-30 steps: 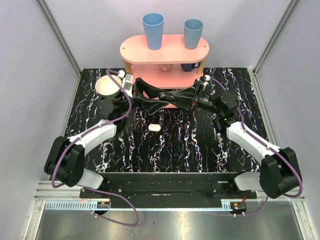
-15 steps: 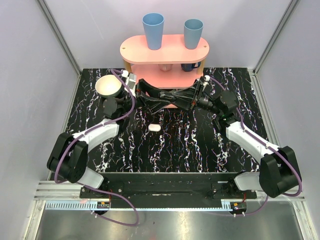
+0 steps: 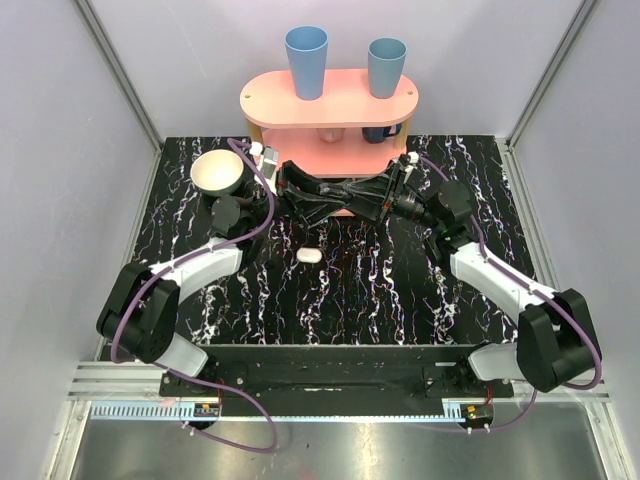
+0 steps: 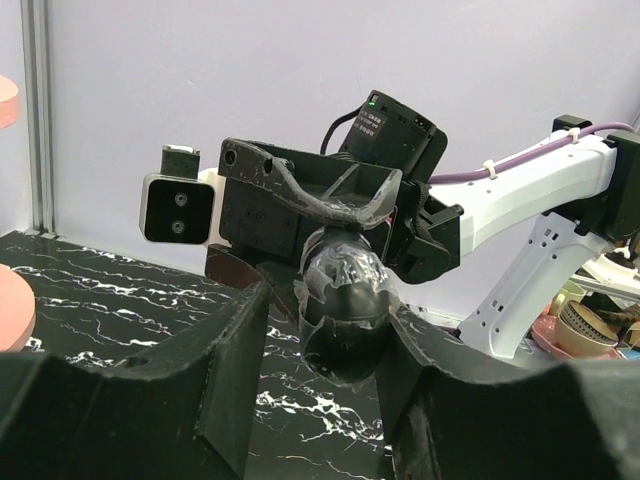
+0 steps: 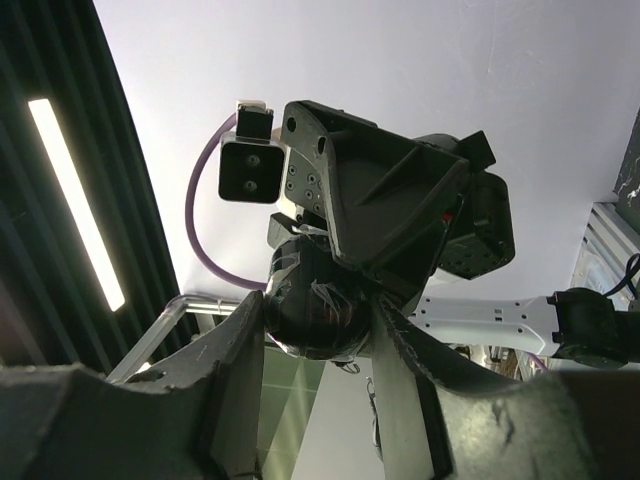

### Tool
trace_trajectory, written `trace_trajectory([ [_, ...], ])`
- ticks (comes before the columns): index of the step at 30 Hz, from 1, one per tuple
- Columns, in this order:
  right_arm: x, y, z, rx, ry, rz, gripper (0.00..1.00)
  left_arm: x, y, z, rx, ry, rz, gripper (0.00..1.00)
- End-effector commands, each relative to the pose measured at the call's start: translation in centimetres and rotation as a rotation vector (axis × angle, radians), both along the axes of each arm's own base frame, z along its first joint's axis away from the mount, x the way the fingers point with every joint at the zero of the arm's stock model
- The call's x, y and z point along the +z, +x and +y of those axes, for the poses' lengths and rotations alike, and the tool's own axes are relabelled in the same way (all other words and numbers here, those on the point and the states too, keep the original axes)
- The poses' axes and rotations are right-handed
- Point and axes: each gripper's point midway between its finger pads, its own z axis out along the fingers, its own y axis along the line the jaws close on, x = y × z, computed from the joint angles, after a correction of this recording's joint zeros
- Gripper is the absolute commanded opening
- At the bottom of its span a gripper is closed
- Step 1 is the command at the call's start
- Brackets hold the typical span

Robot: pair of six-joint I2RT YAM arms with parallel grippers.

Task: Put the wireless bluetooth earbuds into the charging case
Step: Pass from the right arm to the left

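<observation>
The charging case [image 3: 309,256] is a small, smooth white oblong with rounded ends. It lies flat near the middle of the black, white-veined bench [image 3: 400,300], long axis running left to right, with nothing touching it. Whether its lid is shut cannot be told. The earbuds cannot be made out in any view.

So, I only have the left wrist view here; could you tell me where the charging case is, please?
Observer: The charging case lies flat on the table, out in the open, with nothing touching it.
Operator: Thank you. What stands beyond it?
Observer: A pink shelf, with two blue cups upright on its top tier.
Operator: And beside the shelf?
Observer: A cream bowl sits upright on the table, off the shelf's left end as the top view shows it.
</observation>
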Motion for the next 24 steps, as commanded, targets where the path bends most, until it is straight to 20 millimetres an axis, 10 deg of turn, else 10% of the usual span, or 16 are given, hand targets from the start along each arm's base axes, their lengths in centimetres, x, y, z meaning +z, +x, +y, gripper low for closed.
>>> trace_trajectory([
  [1,1.6,-0.9,0.0,0.017,0.046,-0.062,0.2,3.2,-0.8,0.5,0.016,-0.086,-0.129,0.46],
  [10,1.6,-0.9,0.0,0.016,0.044,-0.068,0.21,3.3,-0.6,0.4,0.025,-0.094,-0.121,0.01],
  [14,1.4,-1.0,0.1,0.017,0.016,-0.074,0.26,3.5,-0.6,0.5,0.03,-0.1,-0.123,0.0],
  [24,0.6,-0.8,-0.1,-0.048,-0.067,-0.107,0.76,5.0,-2.1,1.0,0.034,-0.104,-0.187,0.0],
])
